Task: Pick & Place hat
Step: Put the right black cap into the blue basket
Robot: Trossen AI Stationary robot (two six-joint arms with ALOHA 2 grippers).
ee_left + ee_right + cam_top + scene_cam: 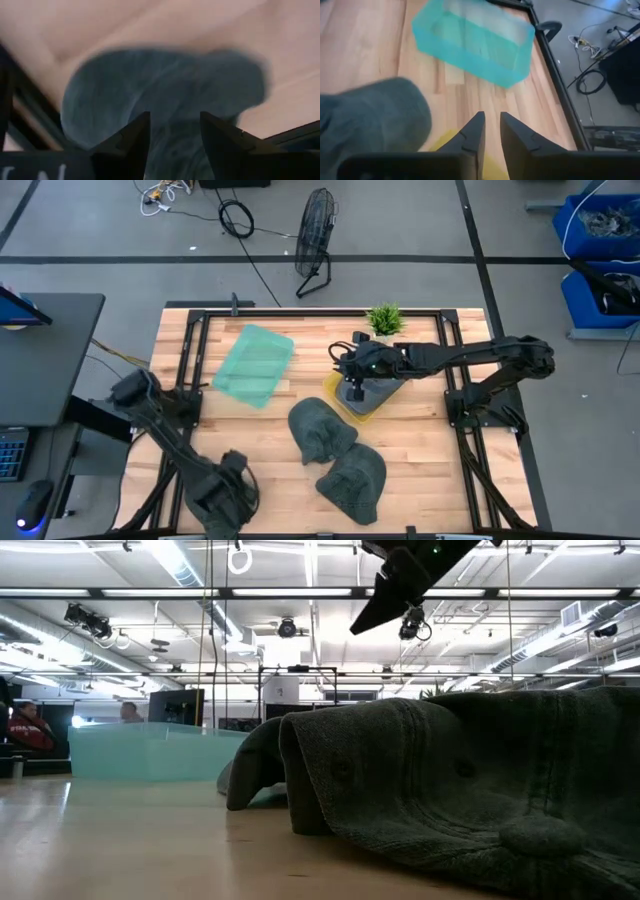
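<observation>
1. Wooden surface [420, 430] inside a black frame, seen from above. Three dark grey hats on or above it, all of soft, slightly fuzzy fabric with visible seams.
2. Middle hat [320, 430] lies near the centre of the surface, crumpled, brim folded under.
3. Front hat [355, 480] lies just beside the middle hat, toward the near edge. The two look to be touching at their edges. In the low view the front hat [470, 790] fills the right side, crown button and eyelets showing.
4. Third hat [375, 392] is held by the left gripper, above the near left of the surface.
5. Teal translucent bin [255, 365] stands left of centre toward the far side, well apart from the hats. Nothing visible inside it.
6. Small green plant [385, 318] at the far edge.
7. Right gripper [353, 385] hangs over the grey and yellow bins; in its wrist view the jaws stand slightly apart with only a narrow gap, nothing between them, above bare wood beside a hat [370, 120].
8. Left gripper [225, 500] is at the near left corner of the surface. Its wrist view shows the jaws partly open, holding a grey hat [165, 95].
</observation>
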